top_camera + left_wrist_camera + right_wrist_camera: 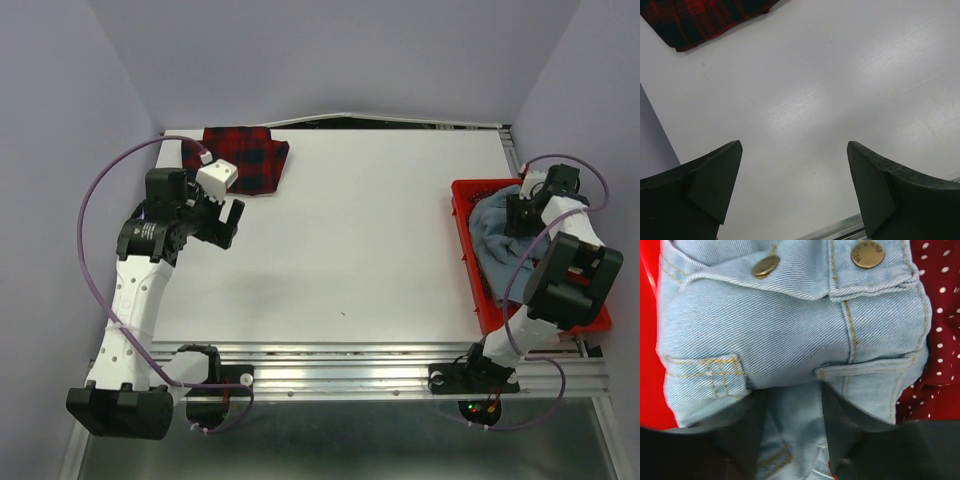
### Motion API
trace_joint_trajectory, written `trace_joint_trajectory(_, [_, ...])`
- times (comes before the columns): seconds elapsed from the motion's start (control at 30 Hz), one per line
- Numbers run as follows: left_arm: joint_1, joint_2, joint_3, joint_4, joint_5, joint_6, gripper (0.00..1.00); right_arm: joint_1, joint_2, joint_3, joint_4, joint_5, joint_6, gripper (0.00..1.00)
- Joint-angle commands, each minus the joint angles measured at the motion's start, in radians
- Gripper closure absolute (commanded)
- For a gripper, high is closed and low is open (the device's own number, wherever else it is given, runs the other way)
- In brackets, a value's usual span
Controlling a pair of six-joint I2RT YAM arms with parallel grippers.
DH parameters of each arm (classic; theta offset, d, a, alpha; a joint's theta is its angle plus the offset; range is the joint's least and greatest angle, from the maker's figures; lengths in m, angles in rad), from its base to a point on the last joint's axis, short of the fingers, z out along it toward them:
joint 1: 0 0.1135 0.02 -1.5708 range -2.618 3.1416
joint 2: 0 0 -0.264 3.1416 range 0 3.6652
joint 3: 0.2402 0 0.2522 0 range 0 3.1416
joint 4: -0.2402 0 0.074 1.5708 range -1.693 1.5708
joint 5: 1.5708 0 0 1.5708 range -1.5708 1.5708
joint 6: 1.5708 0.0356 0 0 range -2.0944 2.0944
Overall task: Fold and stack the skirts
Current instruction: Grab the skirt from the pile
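The red-and-navy plaid skirt (245, 155) lies folded at the table's far left corner; its edge shows top left in the left wrist view (695, 20). My left gripper (225, 215) hovers just in front of it, open and empty (795, 145), over bare table. The light blue denim skirt (495, 235) lies bunched in the red basket (465, 250) at the right. My right gripper (520, 215) reaches down into the basket. Its fingers press into the denim skirt (790, 340) below the waistband, and the right gripper (792, 390) has a fold of cloth between them.
A dark red cloth with white dots (940, 315) lies beside the denim inside the basket. The basket's red wall (647, 340) is close on the left of the right gripper. A metal rail (400, 360) runs along the near table edge.
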Motion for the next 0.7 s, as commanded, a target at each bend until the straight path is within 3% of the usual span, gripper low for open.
trace_joint_trajectory(0.0, [0.000, 0.000, -0.003, 0.049, 0.037, 0.027, 0.01, 0.001, -0.105, 0.000, 0.021, -0.062, -0.010, 0.68])
trace_joint_trajectory(0.1, [0.000, 0.012, -0.003, 0.068, 0.066, 0.027, 0.01, 0.001, -0.148, 0.018, -0.014, -0.095, -0.017, 0.95])
trace_joint_trajectory(0.13, [0.000, 0.018, 0.003, 0.077, 0.072, 0.027, 0.01, 0.001, -0.174, 0.043, -0.037, -0.108, -0.014, 0.98])
trace_joint_trajectory(0.43, [0.000, 0.062, 0.035, 0.120, 0.123, -0.013, 0.01, 0.001, -0.284, 0.255, -0.149, -0.193, 0.030, 0.99])
trace_joint_trajectory(0.47, [0.000, 0.072, 0.041, 0.119, 0.141, -0.013, 0.01, 0.001, -0.264, 0.276, -0.175, -0.170, 0.030, 0.93])
trace_joint_trajectory(0.5, [0.000, 0.075, 0.046, 0.117, 0.146, -0.017, 0.01, 0.001, -0.248, 0.308, -0.194, -0.145, 0.029, 0.73])
trace_joint_trajectory(0.53, [0.000, 0.075, 0.052, 0.118, 0.151, -0.022, 0.01, 0.001, -0.235, 0.307, -0.203, -0.094, 0.018, 0.23])
trace_joint_trajectory(0.6, [0.000, 0.081, 0.059, 0.122, 0.166, -0.028, 0.01, 0.001, -0.217, 0.246, -0.173, -0.069, -0.013, 0.01])
trace_joint_trajectory(0.67, [0.000, 0.089, 0.066, 0.120, 0.175, -0.033, 0.01, -0.011, -0.197, 0.212, -0.159, -0.075, -0.025, 0.00])
